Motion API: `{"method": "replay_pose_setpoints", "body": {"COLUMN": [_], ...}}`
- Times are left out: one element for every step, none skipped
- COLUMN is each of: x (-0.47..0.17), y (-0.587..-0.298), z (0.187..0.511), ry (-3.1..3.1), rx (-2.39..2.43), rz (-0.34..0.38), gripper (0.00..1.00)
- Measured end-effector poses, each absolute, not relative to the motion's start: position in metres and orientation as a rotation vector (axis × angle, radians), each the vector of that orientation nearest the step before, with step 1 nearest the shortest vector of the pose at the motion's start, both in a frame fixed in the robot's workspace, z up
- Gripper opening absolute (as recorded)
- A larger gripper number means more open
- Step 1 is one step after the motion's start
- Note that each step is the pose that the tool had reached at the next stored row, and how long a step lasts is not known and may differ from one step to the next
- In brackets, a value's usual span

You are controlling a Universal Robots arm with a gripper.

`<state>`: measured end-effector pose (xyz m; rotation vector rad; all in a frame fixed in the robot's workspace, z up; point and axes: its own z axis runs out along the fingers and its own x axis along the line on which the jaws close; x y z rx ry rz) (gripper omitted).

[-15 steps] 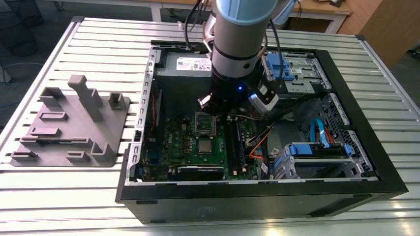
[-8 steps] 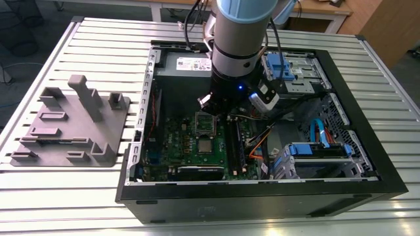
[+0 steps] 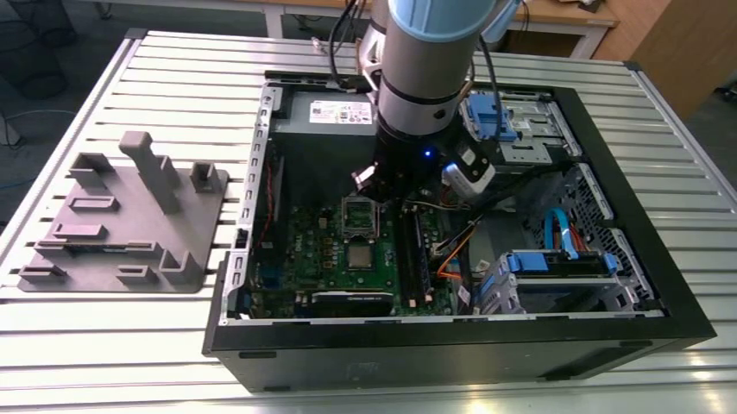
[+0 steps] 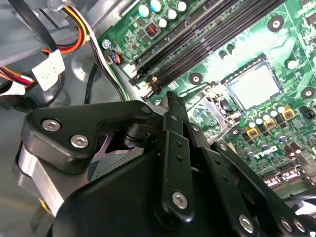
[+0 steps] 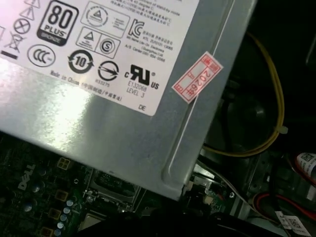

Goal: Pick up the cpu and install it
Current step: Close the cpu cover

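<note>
The cpu (image 3: 362, 256) is a pale silver square lying flat in the socket on the green motherboard (image 3: 317, 250) inside the open computer case. In the second wrist view the cpu (image 4: 254, 86) lies beyond the gripper, uncovered. The silver socket frame (image 3: 361, 215) stands hinged open beside it, also seen in the second wrist view as the socket frame (image 4: 210, 106). My gripper (image 3: 386, 194) hangs over the board just above that frame, a little away from the cpu. Its black linkage (image 4: 173, 163) reaches toward the frame. Nothing shows held in it.
A grey power supply (image 3: 328, 112) (image 5: 123, 123) sits close behind the gripper. Black memory slots (image 4: 207, 39) and loose cables (image 4: 79, 34) run beside the socket. Drive cages with blue clips (image 3: 564, 267) take up the exterior view's right. A grey plastic tray (image 3: 116, 224) with posts stands outside the case.
</note>
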<state>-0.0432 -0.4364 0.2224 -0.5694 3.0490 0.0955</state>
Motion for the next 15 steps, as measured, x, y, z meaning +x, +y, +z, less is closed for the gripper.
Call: {"method": "replay_pose_setpoints", "body": {"x": [-0.042,-0.042,-0.042,-0.042,-0.042,-0.042,-0.042,-0.042,-0.042,-0.042,-0.042,-0.042,-0.042,-0.042,-0.042], "y": [-0.436,-0.435,-0.434,-0.432,-0.431,-0.429,-0.429,-0.428,-0.428,-0.427,-0.427,-0.426,-0.426,-0.425,-0.425], "z": [0.222,0.221,0.220,0.219,0.217,0.216,0.215,0.214,0.213,0.212,0.211,0.211,0.211,0.210,0.210], "ry": [3.049,3.048,3.048,3.047,3.047,3.046,3.046,3.046,3.046,3.046,3.046,3.046,3.046,3.046,3.046], "rx": [-0.571,-0.574,-0.577,-0.580,-0.582,-0.584,-0.585,-0.585,-0.586,-0.586,-0.586,-0.586,-0.586,-0.586,-0.586], "rz": [0.095,0.095,0.095,0.096,0.096,0.096,0.096,0.096,0.096,0.096,0.096,0.096,0.096,0.097,0.097], "gripper": [0.11,0.11,0.11,0.11,0.11,0.11,0.11,0.11,0.11,0.11,0.11,0.11,0.11,0.11,0.11]}}
